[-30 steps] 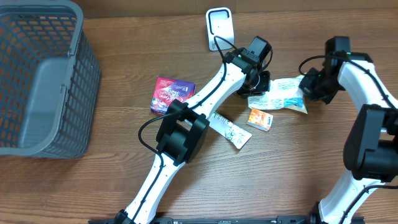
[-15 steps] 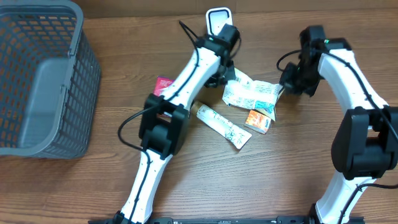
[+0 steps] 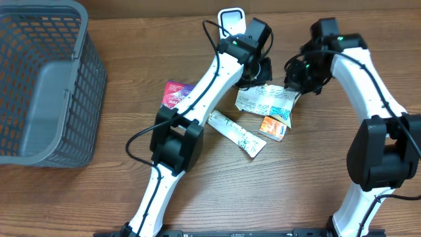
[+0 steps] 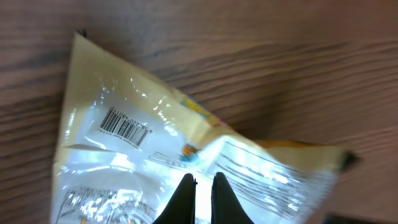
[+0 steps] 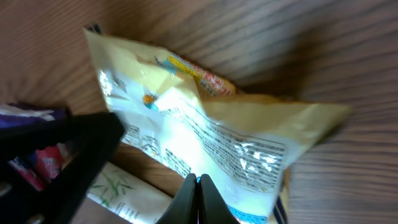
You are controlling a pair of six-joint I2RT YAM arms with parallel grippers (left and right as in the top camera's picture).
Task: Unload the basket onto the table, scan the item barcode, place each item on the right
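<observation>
A crinkly yellow-and-white snack packet (image 3: 266, 102) lies on the table below both grippers, just below the white scanner (image 3: 233, 23) at the table's back edge. My left gripper (image 3: 259, 84) is shut and empty above the packet. In the left wrist view its fingertips (image 4: 202, 183) are shut above the film, and the packet's barcode (image 4: 124, 126) faces the camera at upper left. My right gripper (image 3: 295, 92) is shut and empty above the packet. The right wrist view has the jaws (image 5: 198, 180) closed tight above the packet (image 5: 211, 124).
A grey mesh basket (image 3: 85, 79) stands at the far left. On the table lie a purple packet (image 3: 174, 95), a white bamboo-print tube (image 3: 238, 135) and a small orange box (image 3: 273, 127), partly under the snack packet.
Both arms slid the packet to the left on the table, closer to the scanner, then rose off it. The left arm swung left, then a little right again. Both grippers stayed shut.
</observation>
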